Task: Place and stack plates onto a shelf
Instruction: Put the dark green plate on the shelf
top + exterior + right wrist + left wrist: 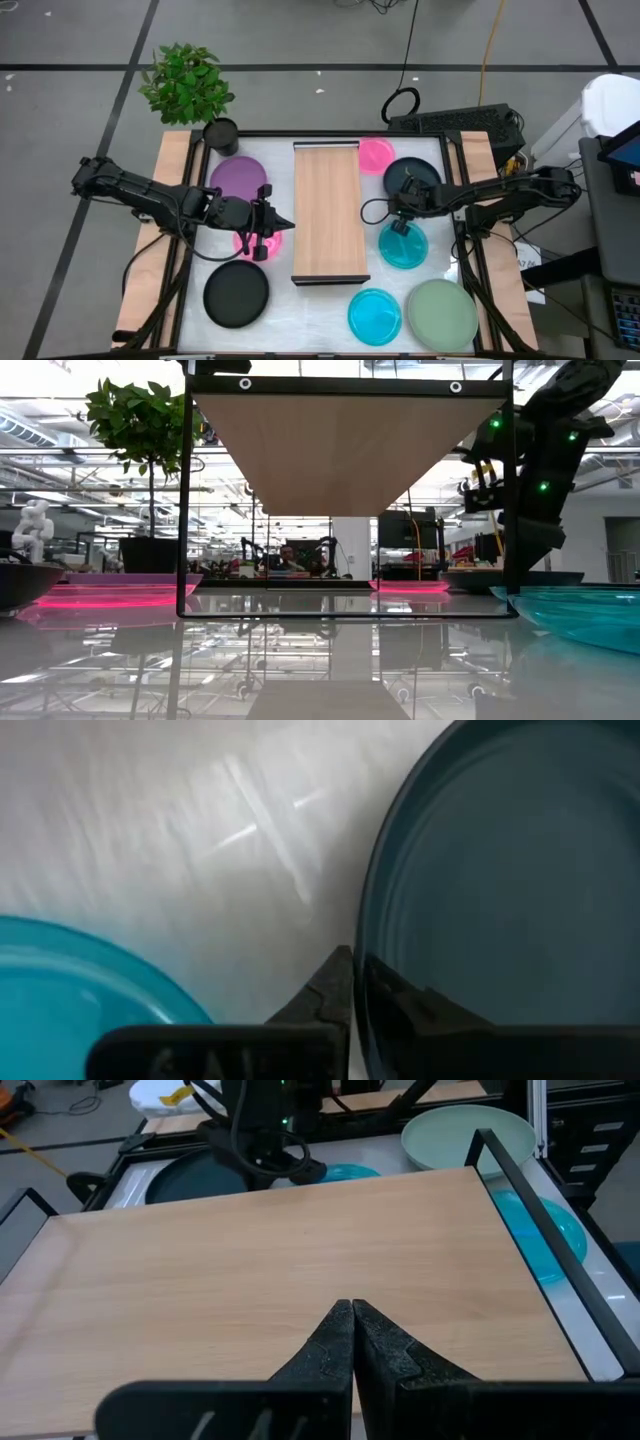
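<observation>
The light-wood shelf (330,212) stands raised on a black frame (185,500) at mid-table. Left of it lie a purple plate (238,178), a pink plate (250,245) and a black plate (236,293). Right of it lie a pink plate (376,153), a dark teal plate (415,172), two cyan plates (403,250) (374,315) and a sage-green plate (442,315). My left gripper (287,222) hangs shut and empty at the shelf's left long edge, fingertips (352,1308) over the board. My right gripper (400,203) is shut on the dark teal plate. My right gripper pinches the dark teal plate's rim (366,935) on the side facing the nearer cyan plate, with one finger (320,992) outside the rim and the other (425,1005) inside the plate. The fingers come from above, slanting steeply down. The plate lies flat on the table.
A potted plant (187,82) with its black pot (220,133) stands at the far left corner. Wooden side rails (165,230) (495,230) line the table. The cyan plate's rim (90,970) lies close beside my right gripper. A cable loop (375,212) hangs by the shelf's right edge.
</observation>
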`<state>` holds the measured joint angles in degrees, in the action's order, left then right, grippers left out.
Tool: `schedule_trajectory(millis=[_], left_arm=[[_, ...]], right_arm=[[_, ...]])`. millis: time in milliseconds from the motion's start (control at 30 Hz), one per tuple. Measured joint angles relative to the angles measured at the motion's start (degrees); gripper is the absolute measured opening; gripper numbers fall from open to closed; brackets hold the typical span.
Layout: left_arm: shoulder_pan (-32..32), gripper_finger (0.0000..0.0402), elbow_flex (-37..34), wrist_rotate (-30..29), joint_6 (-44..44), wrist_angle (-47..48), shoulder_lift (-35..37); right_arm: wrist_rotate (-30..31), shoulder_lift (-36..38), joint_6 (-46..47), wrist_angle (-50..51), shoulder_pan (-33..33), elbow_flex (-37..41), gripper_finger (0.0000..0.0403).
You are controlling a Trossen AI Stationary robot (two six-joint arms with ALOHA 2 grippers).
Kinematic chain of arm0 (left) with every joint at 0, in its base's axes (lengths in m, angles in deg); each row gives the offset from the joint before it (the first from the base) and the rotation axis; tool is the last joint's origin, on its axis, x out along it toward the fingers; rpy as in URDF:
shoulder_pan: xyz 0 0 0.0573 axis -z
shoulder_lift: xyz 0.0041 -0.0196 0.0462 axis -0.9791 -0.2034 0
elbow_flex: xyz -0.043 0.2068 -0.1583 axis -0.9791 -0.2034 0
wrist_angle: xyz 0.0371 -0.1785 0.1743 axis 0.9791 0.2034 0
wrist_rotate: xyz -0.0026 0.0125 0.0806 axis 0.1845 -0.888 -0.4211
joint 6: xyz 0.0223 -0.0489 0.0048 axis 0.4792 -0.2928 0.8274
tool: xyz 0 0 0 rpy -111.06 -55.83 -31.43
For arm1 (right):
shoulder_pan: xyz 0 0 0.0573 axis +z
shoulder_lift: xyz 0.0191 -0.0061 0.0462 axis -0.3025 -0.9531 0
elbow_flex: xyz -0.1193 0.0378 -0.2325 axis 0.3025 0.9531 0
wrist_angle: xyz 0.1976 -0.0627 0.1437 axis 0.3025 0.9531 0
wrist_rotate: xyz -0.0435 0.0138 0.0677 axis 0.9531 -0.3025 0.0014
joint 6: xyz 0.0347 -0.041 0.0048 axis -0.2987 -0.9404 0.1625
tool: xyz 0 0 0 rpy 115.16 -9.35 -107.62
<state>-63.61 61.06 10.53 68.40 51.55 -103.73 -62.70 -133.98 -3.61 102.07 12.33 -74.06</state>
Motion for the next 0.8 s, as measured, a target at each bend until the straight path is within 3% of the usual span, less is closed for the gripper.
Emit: schedule_trajectory(millis=[300,800], left_arm=[[0.0,0.0001,0.0,0.0,0.8,0.0,0.0],[0.0,0.0001,0.0,0.0,0.8,0.0,0.0]], right_arm=[[0.2,1.6,1.6,8.9,1.2,-5.3,0.0002],[9.6,1.6,1.2,18.6,9.1,-13.2,0.0001]])
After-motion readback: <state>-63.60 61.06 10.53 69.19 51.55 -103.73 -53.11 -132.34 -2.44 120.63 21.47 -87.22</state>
